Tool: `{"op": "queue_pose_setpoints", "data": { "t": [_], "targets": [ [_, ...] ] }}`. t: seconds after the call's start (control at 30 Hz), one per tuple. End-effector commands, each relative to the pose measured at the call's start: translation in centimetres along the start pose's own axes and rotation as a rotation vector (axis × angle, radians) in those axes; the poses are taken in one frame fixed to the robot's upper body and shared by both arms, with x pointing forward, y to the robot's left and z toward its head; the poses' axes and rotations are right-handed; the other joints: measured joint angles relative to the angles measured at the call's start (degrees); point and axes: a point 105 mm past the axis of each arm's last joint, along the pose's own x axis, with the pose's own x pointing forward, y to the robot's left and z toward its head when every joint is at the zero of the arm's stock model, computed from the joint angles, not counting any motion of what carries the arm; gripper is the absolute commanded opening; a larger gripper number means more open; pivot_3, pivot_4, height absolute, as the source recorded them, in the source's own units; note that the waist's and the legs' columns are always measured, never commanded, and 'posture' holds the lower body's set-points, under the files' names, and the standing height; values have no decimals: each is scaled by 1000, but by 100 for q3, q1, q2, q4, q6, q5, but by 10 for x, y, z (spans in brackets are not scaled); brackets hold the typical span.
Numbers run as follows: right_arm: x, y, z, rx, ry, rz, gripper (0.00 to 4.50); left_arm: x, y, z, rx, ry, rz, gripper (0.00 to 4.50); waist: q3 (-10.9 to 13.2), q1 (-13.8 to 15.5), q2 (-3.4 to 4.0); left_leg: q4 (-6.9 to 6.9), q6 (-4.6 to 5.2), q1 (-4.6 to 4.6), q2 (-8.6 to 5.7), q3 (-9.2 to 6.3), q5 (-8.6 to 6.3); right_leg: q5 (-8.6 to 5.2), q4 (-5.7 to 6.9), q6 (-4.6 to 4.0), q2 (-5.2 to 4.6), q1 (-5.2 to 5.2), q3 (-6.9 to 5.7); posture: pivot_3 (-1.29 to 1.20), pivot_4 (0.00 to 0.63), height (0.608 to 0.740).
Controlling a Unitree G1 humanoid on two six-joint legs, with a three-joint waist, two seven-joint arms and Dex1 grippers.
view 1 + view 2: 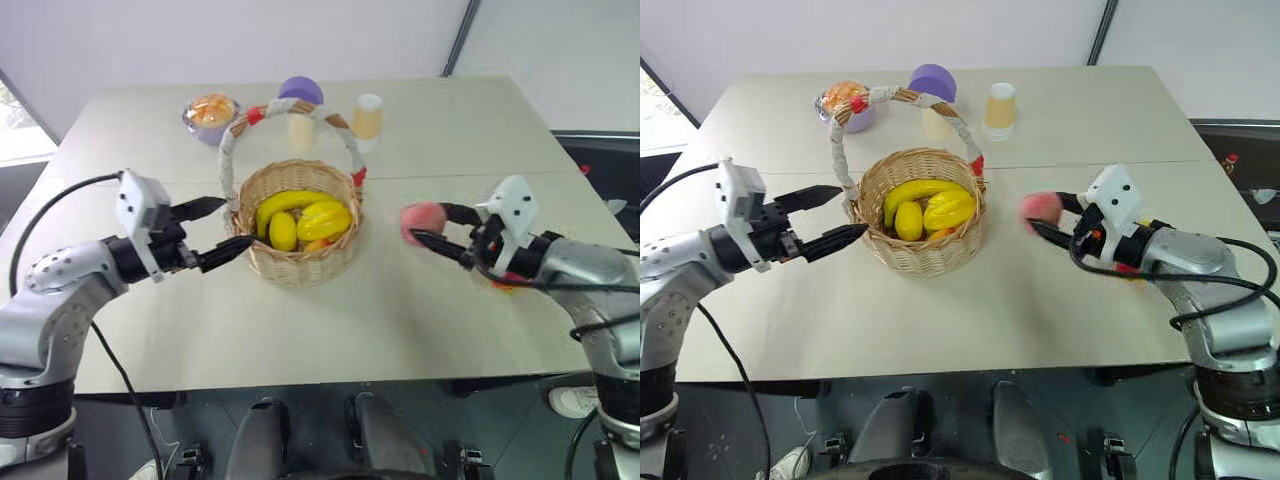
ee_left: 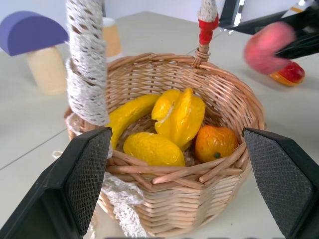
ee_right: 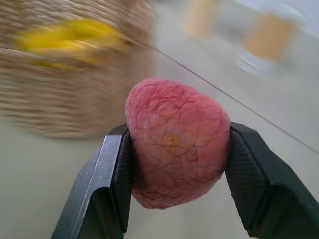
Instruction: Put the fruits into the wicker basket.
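Observation:
The wicker basket point(image 1: 300, 268) stands mid-table, its white-wrapped handle point(image 1: 231, 150) arching over it. Inside lie a yellow lemon point(image 1: 283, 230), a banana, a ribbed yellow fruit and a small orange fruit point(image 2: 215, 142). My left gripper point(image 1: 238, 222) is open at the basket's left wall, its fingers level and holding nothing. To the right of the basket, above the table, my right gripper point(image 1: 428, 225) is shut on the pink peach point(image 3: 174, 142), one finger on each side of it. The red-orange mango point(image 2: 286, 73) lies on the table under my right arm.
At the back of the table are a purple bowl with an orange bun point(image 1: 210, 115), a purple-capped mushroom toy point(image 1: 300, 95) and a pale cup point(image 1: 367, 115). The table's front edge point(image 1: 320, 380) runs close below both arms.

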Motion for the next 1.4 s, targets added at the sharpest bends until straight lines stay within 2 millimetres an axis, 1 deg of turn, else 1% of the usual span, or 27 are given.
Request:
{"op": "queue_pose_setpoints", "data": {
  "t": [0.03,0.1,0.17,0.23,0.3,0.37,0.43,0.47,0.53,0.6,0.63,0.7,0.77,0.8,0.9,0.93,1.0,1.07,1.13,1.2,1.3,1.4],
  "targets": [
    [24,32,39,-58,-131,156,2073,-8,1,8,32,-31,-10,4500,0,1,0,2,-2,2,14,1,1,1,1,-2,6,0,0,0,150,740],
    [41,36,43,-75,-139,166,2073,-7,2,8,31,-36,-10,4500,-1,25,-1,2,-4,2,26,0,2,0,1,-5,17,0,-2,0,150,740],
    [74,30,47,-64,-166,108,2073,-7,-2,10,24,-50,-12,4500,-1,21,-2,2,-4,-4,29,-2,2,0,1,-7,21,-6,-3,0,150,740],
    [104,23,47,-17,-166,47,2073,-8,-8,9,18,-52,-20,4500,-1,-5,-1,2,-4,-9,31,5,2,4,4,-10,20,-17,2,0,150,740],
    [118,19,44,16,-156,27,2073,-8,-13,9,14,-51,-25,4500,-1,34,-2,0,-7,-17,28,6,4,5,12,-11,11,-27,2,0,150,740],
    [126,17,39,4,-135,10,3086,-7,-16,9,10,-54,-27,4500,-1,97,-2,-3,-8,-25,21,0,4,4,11,-13,1,-29,-5,0,150,740],
    [128,16,42,-14,-147,-2,3943,-6,-20,9,4,-59,-33,4500,-1,101,-2,-4,-8,-38,5,-4,4,4,6,-12,-17,-35,-8,0,150,740],
    [125,15,46,-26,-161,-6,4467,-5,-22,9,0,-63,-37,4500,-1,87,-2,-3,-8,-52,-2,-3,3,5,3,-10,-26,-45,-8,0,150,740],
    [117,15,51,-56,-185,-1,4491,-2,-27,10,-8,-70,-54,4500,-2,64,-3,10,-8,-96,-19,-1,4,8,10,-6,-41,-90,-5,0,150,740],
    [100,13,53,-86,-200,6,4491,4,-34,12,-7,-79,-89,4500,-2,85,-3,12,-9,-108,-22,-1,5,14,11,4,-43,-103,-4,0,150,740],
    [87,12,52,-93,-203,7,4491,9,-38,15,-10,-92,-109,4500,-2,98,-4,12,-9,-108,-22,-6,5,14,11,5,-43,-103,-7,0,150,740],
    [53,5,45,-87,-173,-11,4491,22,-50,20,-7,-116,-172,4500,-3,164,-5,12,-8,-111,-27,-15,4,13,8,4,-44,-97,-11,0,150,740],
    [23,-5,32,-47,-106,-75,4491,34,-62,22,-5,-127,-238,4500,-4,228,-6,13,-6,-111,-30,-15,3,13,2,5,-45,-92,-11,0,150,740],
    [7,-13,22,-29,-53,-138,4491,42,-70,23,-2,-131,-279,4500,-4,213,-7,14,-5,-111,-32,-15,2,14,-2,5,-45,-88,-11,0,150,740],
    [-39,-39,-8,27,111,-364,4491,62,-91,26,21,-145,-393,4500,-5,200,-6,15,-3,-104,-38,-2,2,15,-2,7,-38,-84,-4,0,150,740],
    [-57,-49,-20,60,173,-465,4491,70,-97,26,35,-147,-427,4500,-6,202,-7,17,-3,-105,-38,0,2,15,-1,8,-33,-84,-3,0,150,740],
    [-85,-62,-39,131,252,-634,4491,81,-105,25,53,-146,-469,4500,-8,162,-3,18,-3,-101,-35,6,3,15,2,8,-20,-82,-2,0,150,740],
    [-107,-72,-56,210,302,-787,4491,88,-107,23,69,-141,-492,4500,-10,105,1,18,-4,-94,-33,7,3,15,11,7,-11,-83,4,0,150,740],
    [-122,-77,-72,278,340,-897,4491,93,-104,20,84,-131,-494,4500,-11,43,3,18,-5,-90,-31,6,5,14,18,6,-1,-83,6,0,150,740],
    [-129,-80,-83,350,346,-963,4491,94,-106,20,96,-131,-514,4500,-12,19,6,17,-5,-82,-30,6,5,14,26,6,5,-83,13,0,150,740],
    [-130,-81,-97,459,337,-1009,4491,92,-106,21,102,-137,-515,4500,-14,26,10,16,-5,-80,-28,4,6,13,29,5,11,-83,18,0,150,740],
    [-123,-80,-104,523,328,-1003,4491,89,-103,19,102,-132,-499,4500,-17,53,17,17,-5,-83,-30,5,6,13,29,6,6,-83,19,0,150,740]
  ]
}}
